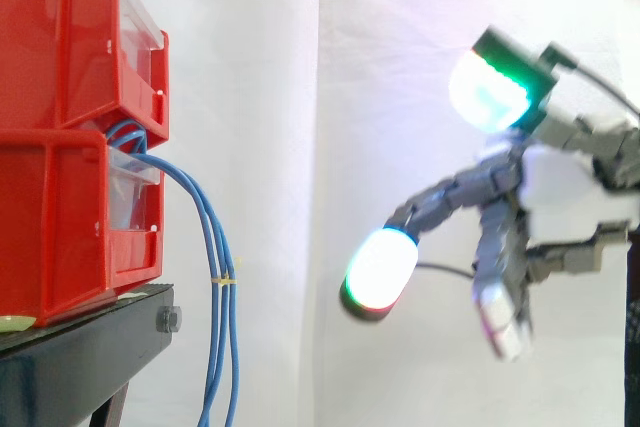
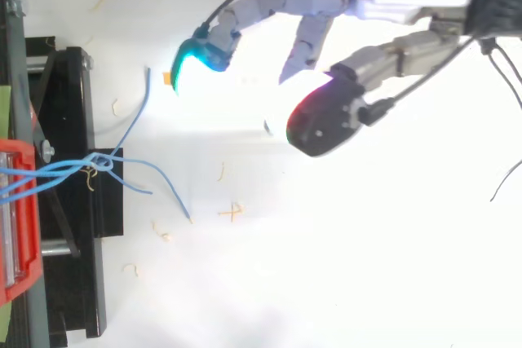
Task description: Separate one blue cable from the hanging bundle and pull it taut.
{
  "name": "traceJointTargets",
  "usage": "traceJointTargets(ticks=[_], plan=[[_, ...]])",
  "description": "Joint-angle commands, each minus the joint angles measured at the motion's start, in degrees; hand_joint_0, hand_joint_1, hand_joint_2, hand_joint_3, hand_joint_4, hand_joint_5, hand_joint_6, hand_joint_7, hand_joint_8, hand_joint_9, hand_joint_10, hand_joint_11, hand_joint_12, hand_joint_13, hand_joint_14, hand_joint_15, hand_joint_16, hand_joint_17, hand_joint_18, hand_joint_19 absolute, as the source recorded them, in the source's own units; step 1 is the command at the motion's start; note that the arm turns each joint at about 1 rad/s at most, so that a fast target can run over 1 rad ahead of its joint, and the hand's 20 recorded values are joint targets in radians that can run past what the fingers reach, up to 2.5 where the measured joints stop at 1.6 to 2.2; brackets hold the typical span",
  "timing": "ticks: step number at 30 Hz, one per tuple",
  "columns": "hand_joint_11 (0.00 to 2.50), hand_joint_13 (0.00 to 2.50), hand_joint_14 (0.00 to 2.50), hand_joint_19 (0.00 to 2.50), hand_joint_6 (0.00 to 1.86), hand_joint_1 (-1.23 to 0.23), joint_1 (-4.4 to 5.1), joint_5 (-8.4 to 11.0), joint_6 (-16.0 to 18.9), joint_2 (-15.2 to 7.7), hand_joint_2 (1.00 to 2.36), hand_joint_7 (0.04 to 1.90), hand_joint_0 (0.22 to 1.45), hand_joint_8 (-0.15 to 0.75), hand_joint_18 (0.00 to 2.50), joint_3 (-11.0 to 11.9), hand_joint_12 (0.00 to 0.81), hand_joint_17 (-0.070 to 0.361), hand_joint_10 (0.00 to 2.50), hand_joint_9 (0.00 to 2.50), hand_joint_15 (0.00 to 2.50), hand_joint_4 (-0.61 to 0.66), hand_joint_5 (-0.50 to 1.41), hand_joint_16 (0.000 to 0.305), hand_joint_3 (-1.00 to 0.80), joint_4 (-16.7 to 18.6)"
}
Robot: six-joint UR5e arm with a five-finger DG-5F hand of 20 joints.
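Blue cables [image 1: 222,307] well apart from hand [image 1: 562,183]

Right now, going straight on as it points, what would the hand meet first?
Likely the hanging blue cable bundle; nothing lies between, though the hand may sit off its line.

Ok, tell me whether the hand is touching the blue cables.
No, the open hand sits well apart from the blue cables.

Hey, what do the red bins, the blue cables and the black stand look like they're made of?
Red bins: likely molded plastic, smooth with a slight sheen and ribbed walls.
Blue cables: thin, probably plastic-sheathed, since they droop in soft curves.
Black stand: looks like painted metal, matte, with a bolt at its edge.
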Motion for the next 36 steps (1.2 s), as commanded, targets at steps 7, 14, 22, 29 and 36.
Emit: traceJointTargets(ticks=[7,14,22,29,36], plan=[[0.05,1.11,0.01,0.00,0.50,-0.34,-1.06,-5.15,4.4,-5.5,1.00,0.62,0.31,0.353,1.16,6.1,0.429,0.143,0.00,1.15,0.18,0.19,-0.18,0.064,-0.50,3.3],[0.06,1.11,0.01,0.00,0.50,-0.34,-1.41,-6.47,5.0,-13.3,1.00,0.62,0.31,0.358,1.14,15.7,0.429,0.143,0.00,1.15,0.17,0.20,-0.18,0.064,-0.50,3.5],[0.05,1.11,0.01,0.00,0.50,-0.33,-1.15,-7.53,5.9,-16.9,1.00,0.63,0.32,0.350,1.11,20.3,0.427,0.143,0.00,1.15,0.18,0.20,-0.18,0.063,-0.50,3.4],[0.07,1.10,0.01,0.00,0.50,-0.34,-0.71,-6.74,6.5,-16.9,1.00,0.66,0.32,0.356,1.08,19.7,0.426,0.146,0.00,1.15,0.20,0.21,-0.16,0.065,-0.50,3.5],[0.07,1.06,0.01,0.00,0.50,-0.34,0.34,-4.28,9.9,-16.9,1.00,0.71,0.32,0.350,1.01,19.7,0.419,0.151,0.00,1.10,0.22,0.24,-0.14,0.067,-0.50,3.5]])
